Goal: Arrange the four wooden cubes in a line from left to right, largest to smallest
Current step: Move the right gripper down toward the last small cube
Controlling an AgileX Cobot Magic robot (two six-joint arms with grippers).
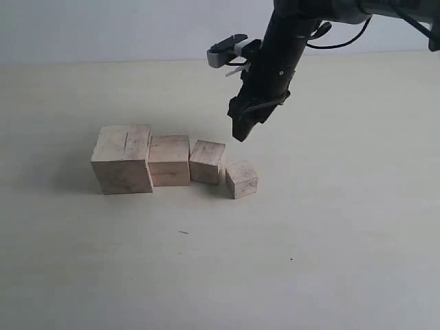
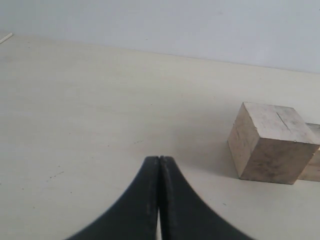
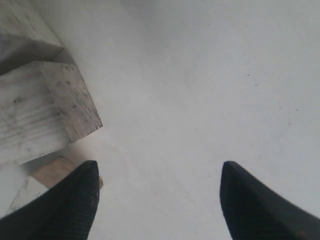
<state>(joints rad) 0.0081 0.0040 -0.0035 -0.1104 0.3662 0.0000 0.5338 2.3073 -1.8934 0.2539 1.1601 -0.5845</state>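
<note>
Pale bench (image 1: pixel 330 240) carries the four wooden cubes (image 1: pixel 169 159) mid-surface in a row parallel to its far edge, largest at the left, with the smallest cube (image 1: pixel 241 179) slightly turned just beneath the right gripper (image 1: pixel 240 130), which hangs spread and empty, while the left gripper (image 2: pixel 159 159) is pressed closed.

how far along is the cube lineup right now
Mostly done: largest cube, second cube, third cube and smallest cube sit in a row, big to small, left to right. Nothing is held; the right gripper hangs open near the small end. Left, perhaps: squaring the smallest cube, which sits turned.
</note>
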